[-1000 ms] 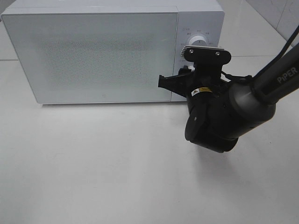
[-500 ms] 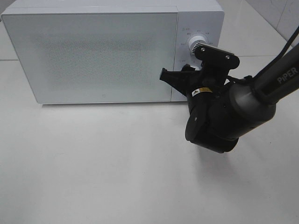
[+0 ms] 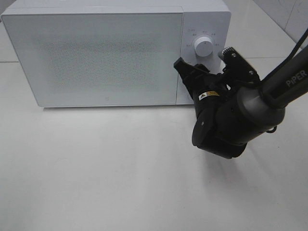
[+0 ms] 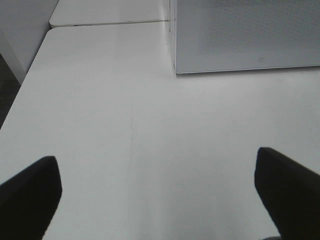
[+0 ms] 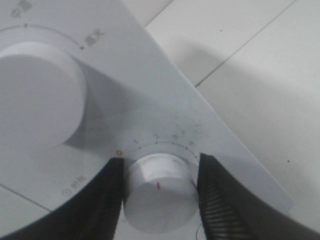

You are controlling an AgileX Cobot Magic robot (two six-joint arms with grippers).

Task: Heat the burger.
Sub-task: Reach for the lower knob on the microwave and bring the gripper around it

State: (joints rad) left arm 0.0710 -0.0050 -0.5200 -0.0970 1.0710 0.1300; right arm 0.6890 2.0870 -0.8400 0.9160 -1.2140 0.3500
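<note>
Only the right wrist view shows the grip itself: the right gripper [image 5: 159, 196] is clamped on the lower knob [image 5: 159, 187] of the microwave [image 3: 207, 19], one dark finger [image 5: 107, 195] pressed to each side of it. That view also shows a red tick on the knob's face, a numbered scale arcing round it that starts at a red zero, and the larger upper knob [image 5: 35, 100] standing free beside it.

From the high camera the lower knob is hidden behind the right arm's wrist. What shows instead is the upper knob uncovered, the gripper turned at a slant against the control panel, and the frosted door [image 3: 96, 57] shut.

The left wrist view alone shows the left gripper [image 4: 159, 197]: its fingertips stand wide apart over the bare white table [image 4: 125, 125], holding nothing, with a corner of the microwave ahead.

The burger shows in no view; whether it sits behind the shut door cannot be told.
</note>
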